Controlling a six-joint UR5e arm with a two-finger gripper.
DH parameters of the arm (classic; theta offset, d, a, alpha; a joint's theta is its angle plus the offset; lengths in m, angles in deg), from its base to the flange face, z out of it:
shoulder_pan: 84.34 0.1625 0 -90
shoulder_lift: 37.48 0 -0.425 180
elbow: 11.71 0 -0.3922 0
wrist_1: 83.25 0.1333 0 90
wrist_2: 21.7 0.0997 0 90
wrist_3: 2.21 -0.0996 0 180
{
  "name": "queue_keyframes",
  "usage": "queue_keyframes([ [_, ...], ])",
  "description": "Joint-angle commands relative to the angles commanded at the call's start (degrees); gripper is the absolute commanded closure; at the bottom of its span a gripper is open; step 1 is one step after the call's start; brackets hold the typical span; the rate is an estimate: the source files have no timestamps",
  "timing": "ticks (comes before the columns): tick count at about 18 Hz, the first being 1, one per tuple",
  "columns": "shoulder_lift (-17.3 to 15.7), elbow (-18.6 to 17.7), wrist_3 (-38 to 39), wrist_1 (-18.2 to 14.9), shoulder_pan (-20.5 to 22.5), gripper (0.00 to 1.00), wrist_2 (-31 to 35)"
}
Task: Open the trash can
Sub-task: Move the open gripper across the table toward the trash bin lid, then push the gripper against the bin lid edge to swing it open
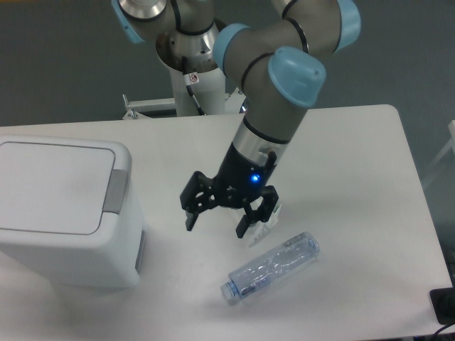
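Observation:
The trash can (60, 213) is a big white boxy bin at the table's left edge. Its flat lid (50, 185) lies shut, with a grey push tab (116, 191) on the lid's right side. My gripper (217, 225) hangs open over the bare table, well to the right of the tab and apart from the bin. Nothing is between its black fingers.
A clear plastic bottle (271, 267) lies on its side just right of and below the gripper. A small crumpled bit of clear plastic (264, 227) rests by the right finger. The arm's white base post (192, 67) stands behind the table. The table's right edge (419, 206) is far from the gripper.

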Motion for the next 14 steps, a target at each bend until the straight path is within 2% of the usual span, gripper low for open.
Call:
queue_keyframes([
  [4,-2.11,-1.23,0.62,-0.09,-2.20,0.00,-0.44],
  [6,-4.12,-4.12,0.71,0.17,-3.07,0.00,-0.53],
  [9,-5.28,-7.03,0.63,0.88,-3.51,0.00,-0.18],
  [14,-5.10,-5.89,1.33,0.88,-4.57,0.00,-0.27],
])
